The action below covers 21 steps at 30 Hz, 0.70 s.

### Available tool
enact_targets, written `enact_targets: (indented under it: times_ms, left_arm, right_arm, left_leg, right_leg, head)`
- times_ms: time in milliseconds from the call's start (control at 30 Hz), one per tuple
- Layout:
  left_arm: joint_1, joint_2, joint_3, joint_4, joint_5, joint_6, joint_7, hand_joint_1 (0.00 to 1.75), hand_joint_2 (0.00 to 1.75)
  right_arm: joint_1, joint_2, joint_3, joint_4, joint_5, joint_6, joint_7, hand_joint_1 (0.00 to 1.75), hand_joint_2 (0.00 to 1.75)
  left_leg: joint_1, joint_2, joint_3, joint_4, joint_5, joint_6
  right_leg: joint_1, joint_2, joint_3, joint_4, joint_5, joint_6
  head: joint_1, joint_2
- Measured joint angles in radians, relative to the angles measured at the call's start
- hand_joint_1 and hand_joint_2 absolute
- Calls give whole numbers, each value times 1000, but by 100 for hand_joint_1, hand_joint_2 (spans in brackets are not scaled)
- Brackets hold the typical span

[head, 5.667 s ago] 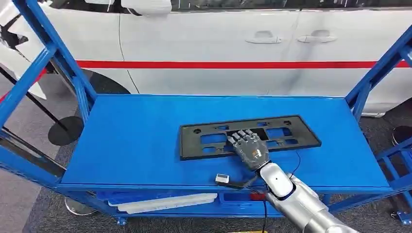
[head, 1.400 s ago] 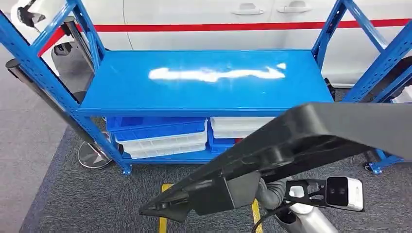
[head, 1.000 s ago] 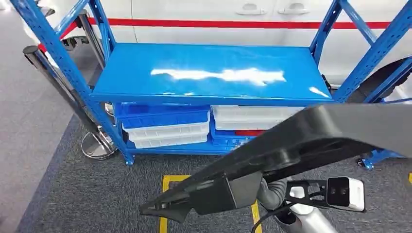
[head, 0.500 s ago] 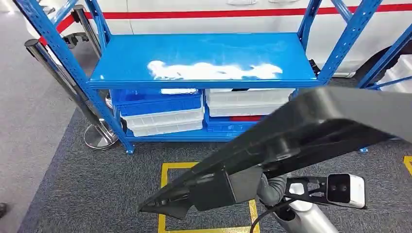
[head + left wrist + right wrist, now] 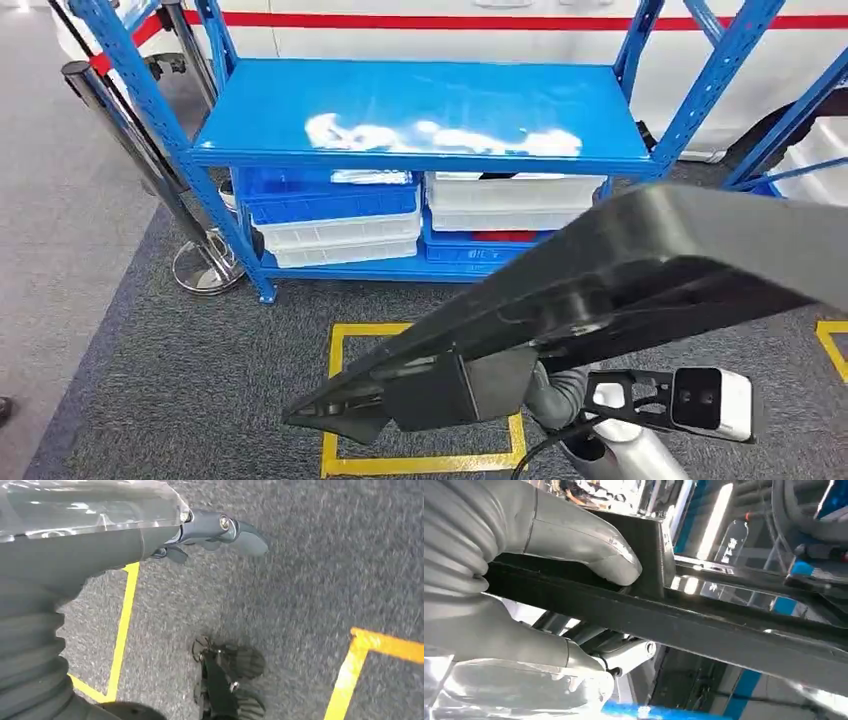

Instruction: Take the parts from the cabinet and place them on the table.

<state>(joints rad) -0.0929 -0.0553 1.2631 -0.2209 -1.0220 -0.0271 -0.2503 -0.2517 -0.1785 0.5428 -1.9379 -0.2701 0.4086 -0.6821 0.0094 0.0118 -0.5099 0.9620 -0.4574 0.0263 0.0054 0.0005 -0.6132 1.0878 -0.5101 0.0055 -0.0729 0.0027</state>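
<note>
Black plastic, the part (image 5: 640,270) is a long flat panel held up close under the head camera, slanting from lower left to upper right, well apart from the rack. The right hand (image 5: 524,580) grips it from below: in the right wrist view the thumb (image 5: 584,545) presses one face of the bar while the fingers (image 5: 514,640) wrap the other side. In the head view a little of this hand (image 5: 560,392) shows beneath the panel.

The left hand (image 5: 215,532) hangs over the grey carpet (image 5: 310,580), holding nothing, its fingers loosely apart.

Far off stands a blue rack (image 5: 420,105); its top shelf bears a bright glare. On the lower shelf sit stacked trays: blue tray (image 5: 330,205) over white trays (image 5: 335,240) on the left, white trays (image 5: 515,195) over a blue one on the right. What lies in them cannot be told. A yellow floor square (image 5: 345,400) marks the carpet in front. A white car (image 5: 450,25) with a red stripe stands behind the rack.
</note>
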Motion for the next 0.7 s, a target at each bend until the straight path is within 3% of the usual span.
enact_targets:
  times_ms: [67,100,133,167,233,267,300,333,433,467,533,567,600,633,667,700]
  left_arm:
    - [1,0,1,0,2,0,3,0,175]
    - [2,-1,1,0,4,0,3,0,175]
    - [2,-1,2,0,9,0,4,0,175]
    - [3,-3,4,0,10,0,4,0,175]
    - [2,-10,6,0,16,0,4,0,175]
    - [2,-11,8,0,18,0,4,0,175]
    - [1,-11,11,0,20,0,4,0,175]
    - [2,-12,14,0,21,0,4,0,175]
    - [0,-13,23,0,31,1,4,0,175]
    - [0,-13,24,0,31,3,4,0,175]
    - [0,-13,26,0,31,11,5,0,175]
    - [1,-13,27,0,31,16,7,0,175]
    - [2,-13,28,0,31,21,9,0,175]
    - [3,-13,29,0,31,22,10,0,175]
    - [3,-12,30,0,32,24,11,0,175]
    - [2,-12,31,0,32,24,11,0,175]
  right_arm:
    - [2,0,-1,0,6,-5,0,175,175]
    - [3,0,-1,0,8,-5,0,175,175]
    - [3,-1,-3,0,9,0,0,175,175]
    - [3,-1,-4,0,10,7,0,175,175]
    - [4,-2,-9,0,17,32,0,175,175]
    - [4,-2,-16,1,23,55,0,175,175]
    - [5,0,-23,2,31,76,0,175,175]
    - [5,3,-28,3,38,90,0,175,175]
    - [-5,7,-39,13,72,115,0,175,175]
    - [-17,7,-42,17,78,113,0,175,175]
    - [-36,9,-47,21,85,103,0,175,175]
    - [-39,9,-48,22,86,98,0,175,175]
    - [-39,9,-49,24,87,93,0,175,175]
    - [-39,9,-49,25,88,93,0,175,175]
    - [-39,9,-49,26,89,93,0,175,175]
    - [-41,9,-50,26,89,92,0,175,175]
  left_leg:
    - [-1,3,-11,3,5,-1]
    - [0,6,-16,6,6,-1]
    - [0,9,-21,12,6,-2]
    - [1,13,-24,16,5,-3]
    - [3,23,-25,28,-2,-11]
    - [1,29,-25,33,-6,-18]
    - [-6,33,-30,39,-8,-24]
    - [-6,37,-32,39,-6,-28]
    - [-4,55,-33,40,-10,-46]
    - [1,30,-39,56,-28,-52]
    - [1,4,-94,183,-107,-54]
    - [1,0,-138,281,-150,-55]
    - [1,-1,-171,355,-172,-54]
    - [1,-1,-183,378,-169,-52]
    - [1,-2,-168,347,-139,-48]
    - [1,-6,-135,280,-96,-42]
  right_leg:
    - [-10,0,-72,163,-75,11]
    - [-13,0,-94,215,-88,15]
    - [-17,-1,-97,224,-78,19]
    - [-20,-2,-78,188,-49,21]
    - [-23,-19,17,9,41,23]
    - [-20,-55,54,-68,42,21]
    - [-11,-56,50,-72,45,6]
    - [-11,-39,44,-69,46,-1]
    - [-12,-17,36,-72,55,-22]
    - [-15,-12,35,-75,59,-29]
    - [-14,1,30,-75,63,-37]
    - [-11,9,27,-74,65,-39]
    - [-9,18,24,-73,66,-41]
    - [-8,27,23,-71,67,-42]
    - [-6,39,22,-70,67,-41]
    - [-4,50,23,-68,67,-41]
  head:
    - [0,0]
    - [0,0]
    - [0,0]
    - [0,0]
    - [0,0]
    - [0,0]
    - [0,0]
    - [0,0]
    - [0,0]
    - [0,0]
    - [0,0]
    - [0,0]
    - [0,0]
    - [0,0]
    - [0,0]
    - [0,0]
